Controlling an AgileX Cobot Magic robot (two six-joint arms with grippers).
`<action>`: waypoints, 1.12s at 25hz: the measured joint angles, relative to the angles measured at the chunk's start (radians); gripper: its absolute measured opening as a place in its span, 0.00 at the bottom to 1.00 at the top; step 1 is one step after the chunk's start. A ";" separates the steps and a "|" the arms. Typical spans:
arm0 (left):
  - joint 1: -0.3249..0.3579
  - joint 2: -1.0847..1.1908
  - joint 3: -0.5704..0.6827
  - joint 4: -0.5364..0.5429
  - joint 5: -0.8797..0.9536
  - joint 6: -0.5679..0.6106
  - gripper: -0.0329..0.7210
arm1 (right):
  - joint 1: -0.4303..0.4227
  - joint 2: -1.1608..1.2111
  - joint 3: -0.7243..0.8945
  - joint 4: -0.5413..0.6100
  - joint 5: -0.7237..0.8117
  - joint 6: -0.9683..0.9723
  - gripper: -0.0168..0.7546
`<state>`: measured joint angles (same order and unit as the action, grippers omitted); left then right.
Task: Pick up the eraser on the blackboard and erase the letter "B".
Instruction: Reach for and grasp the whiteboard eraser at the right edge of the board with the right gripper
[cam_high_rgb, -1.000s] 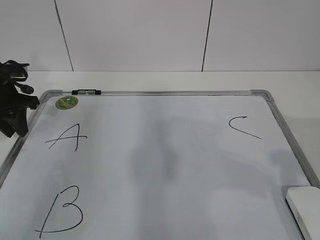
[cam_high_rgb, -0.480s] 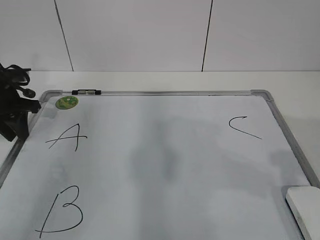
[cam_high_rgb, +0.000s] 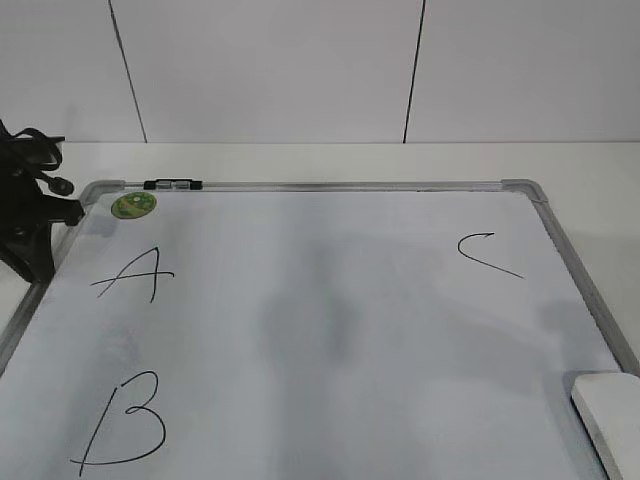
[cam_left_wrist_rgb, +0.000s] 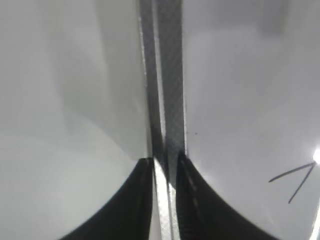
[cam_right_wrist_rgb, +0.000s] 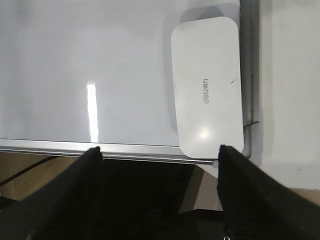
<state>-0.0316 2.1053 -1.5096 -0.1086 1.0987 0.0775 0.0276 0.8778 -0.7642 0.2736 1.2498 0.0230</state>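
Observation:
The blackboard (cam_high_rgb: 350, 186) lies flat on the table, a white board with a grey frame and a green sticker (cam_high_rgb: 133, 205). The letter "B" (cam_high_rgb: 125, 420) is at its near left, below "A" (cam_high_rgb: 130, 275); "C" (cam_high_rgb: 488, 254) is at the far right. The white eraser (cam_high_rgb: 610, 420) lies at the near right corner; in the right wrist view the eraser (cam_right_wrist_rgb: 207, 85) sits ahead of my open right gripper (cam_right_wrist_rgb: 160, 150), apart from it. My left gripper (cam_left_wrist_rgb: 165, 162) is closing on the board's left frame (cam_left_wrist_rgb: 167, 75); its arm (cam_high_rgb: 28, 235) is at the far left.
The white table (cam_high_rgb: 580, 165) extends beyond the board, with a white panelled wall behind. A black clip (cam_high_rgb: 172, 184) sits on the far frame. The board's near frame edge (cam_right_wrist_rgb: 125, 148) and the dark space below the table show in the right wrist view.
The left arm has lowered slightly at the board's left edge. The eraser and letters have not moved.

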 joint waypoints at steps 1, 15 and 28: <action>0.000 0.000 0.000 0.000 0.000 0.000 0.13 | 0.000 0.000 0.000 0.000 0.000 0.000 0.73; 0.000 0.000 -0.002 -0.002 0.002 -0.006 0.10 | 0.034 0.057 -0.002 -0.081 0.000 0.029 0.89; 0.000 0.000 -0.002 -0.005 0.002 -0.006 0.10 | 0.106 0.236 0.046 -0.111 -0.053 0.095 0.89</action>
<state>-0.0316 2.1053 -1.5118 -0.1140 1.1003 0.0715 0.1333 1.1138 -0.7179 0.1626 1.1972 0.1176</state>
